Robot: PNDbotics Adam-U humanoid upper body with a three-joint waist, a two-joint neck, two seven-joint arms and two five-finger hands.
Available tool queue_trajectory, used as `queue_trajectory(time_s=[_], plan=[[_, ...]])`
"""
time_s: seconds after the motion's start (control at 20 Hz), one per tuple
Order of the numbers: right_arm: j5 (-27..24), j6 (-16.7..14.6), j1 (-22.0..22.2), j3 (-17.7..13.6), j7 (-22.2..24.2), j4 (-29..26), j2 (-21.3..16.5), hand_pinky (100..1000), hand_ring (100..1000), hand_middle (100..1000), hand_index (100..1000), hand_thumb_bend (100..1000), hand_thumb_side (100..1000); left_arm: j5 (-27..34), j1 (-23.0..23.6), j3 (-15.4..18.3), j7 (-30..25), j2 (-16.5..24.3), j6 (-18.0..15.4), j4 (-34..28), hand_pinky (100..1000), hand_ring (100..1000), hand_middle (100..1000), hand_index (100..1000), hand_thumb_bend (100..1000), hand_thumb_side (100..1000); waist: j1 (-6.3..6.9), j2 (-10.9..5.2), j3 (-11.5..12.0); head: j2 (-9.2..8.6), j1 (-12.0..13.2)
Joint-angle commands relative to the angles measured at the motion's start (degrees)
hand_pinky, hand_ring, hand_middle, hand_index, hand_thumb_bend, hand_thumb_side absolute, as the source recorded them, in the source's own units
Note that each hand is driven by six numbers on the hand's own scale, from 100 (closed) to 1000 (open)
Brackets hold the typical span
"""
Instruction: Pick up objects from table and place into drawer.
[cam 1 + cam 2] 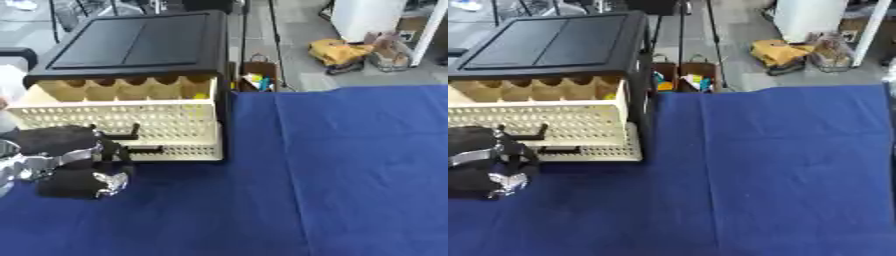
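A drawer unit with a black top stands at the table's back left. Its cream perforated upper drawer is pulled out toward me, and a row of compartments shows behind its front. A small yellow thing lies in the rightmost compartment. The lower drawer sits further in. My left hand, black with silver parts, is at the lower left, right against the drawer fronts. Blur hides how it meets them. No loose object shows on the blue cloth. My right hand is out of sight.
A blue cloth covers the table, with a seam running front to back near the middle. Beyond the far edge stand brown paper bags, and a yellow bag and a white cabinet are on the floor.
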Motion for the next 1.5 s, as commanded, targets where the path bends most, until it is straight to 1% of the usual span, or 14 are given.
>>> queue_trajectory(time_s=[0.05, 0.4, 1.5], plan=[[0.42, -0.07, -1.11, -0.33, 0.13, -0.88, -0.45, 772, 816, 528, 642, 255, 1000, -0.05, -1.25, 1.2, -0.4, 0.76, 1.31, -0.66, 100, 315, 528, 852, 100, 1000, 0.11, -0.88, -0.06, -0.64, 0.24], [0.41, -0.14, -1.1, -0.42, 0.08, -0.88, -0.3, 773, 817, 528, 642, 257, 1000, 0.73, -2.86, 1.02, -1.09, -0.13, 2.78, -0.66, 100, 312, 524, 852, 100, 1000, 0.19, -0.76, -0.35, -0.69, 0.45], [0.48, -0.22, -1.43, -0.52, -0.21, -0.88, -0.03, 774, 816, 527, 641, 263, 1000, -1.25, -4.85, 1.86, -1.69, -1.34, 6.54, -0.66, 100, 313, 525, 860, 100, 1000, 0.18, -0.37, -0.86, -1.29, 0.73]])
